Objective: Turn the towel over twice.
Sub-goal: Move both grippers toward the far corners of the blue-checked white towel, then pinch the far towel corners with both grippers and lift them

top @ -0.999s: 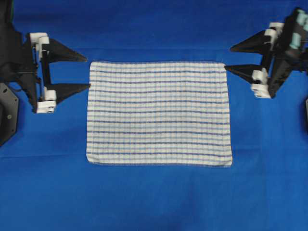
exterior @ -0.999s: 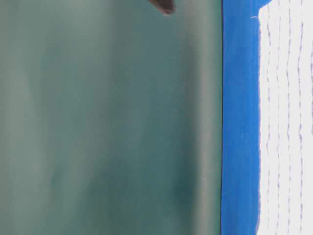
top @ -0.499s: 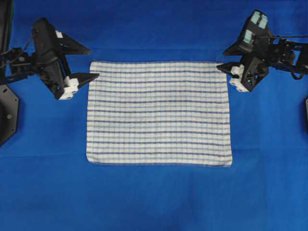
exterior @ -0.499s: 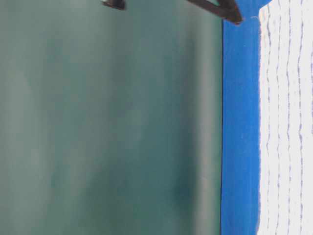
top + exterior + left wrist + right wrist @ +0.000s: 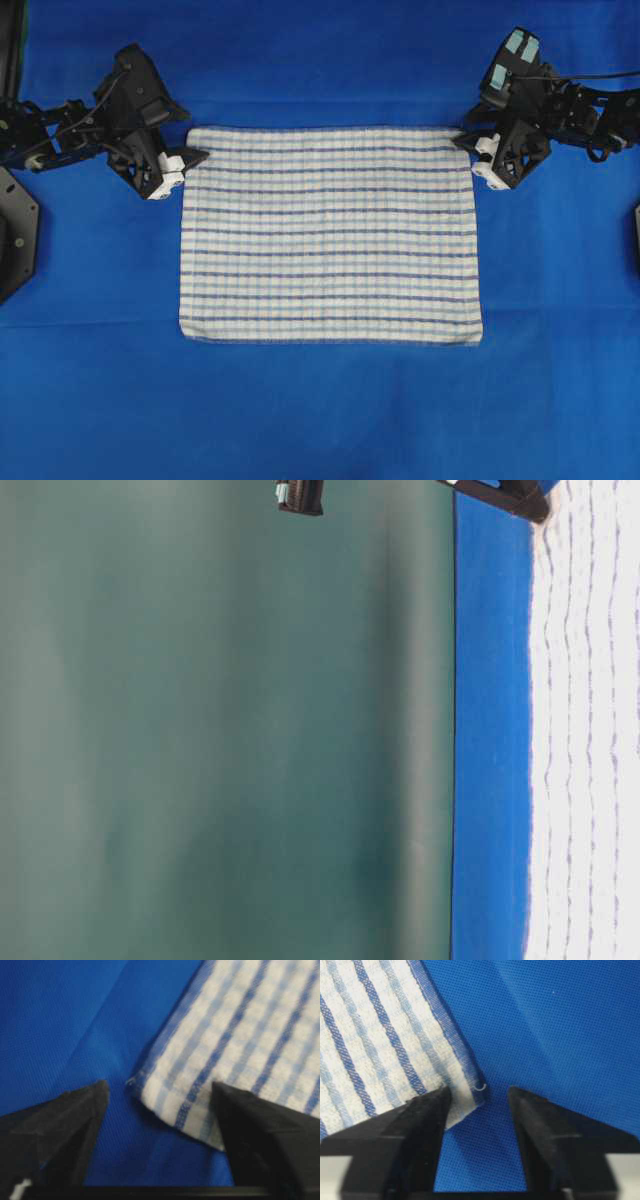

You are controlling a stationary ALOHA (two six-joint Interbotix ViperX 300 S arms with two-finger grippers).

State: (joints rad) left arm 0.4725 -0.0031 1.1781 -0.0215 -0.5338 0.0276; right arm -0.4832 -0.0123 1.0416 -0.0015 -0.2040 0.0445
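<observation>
A: Where was the towel (image 5: 331, 234)?
B: Flat, checked face up, at frame centre on the blue cloth (image 5: 320, 420).
A: Gripper state?
B: Left gripper (image 5: 157, 1097) and right gripper (image 5: 479, 1094) each stood spread, straddling an upper towel corner, unpinched.

Towel (image 5: 330, 235) of coarse woven cloth, nubby matt weave with a stitched hem, blue cloth (image 5: 320, 410) beneath it finer, tight-meshed and matt, gripper fingers (image 5: 420, 1130) of matt black hard plastic, white plastic blocks behind them
</observation>
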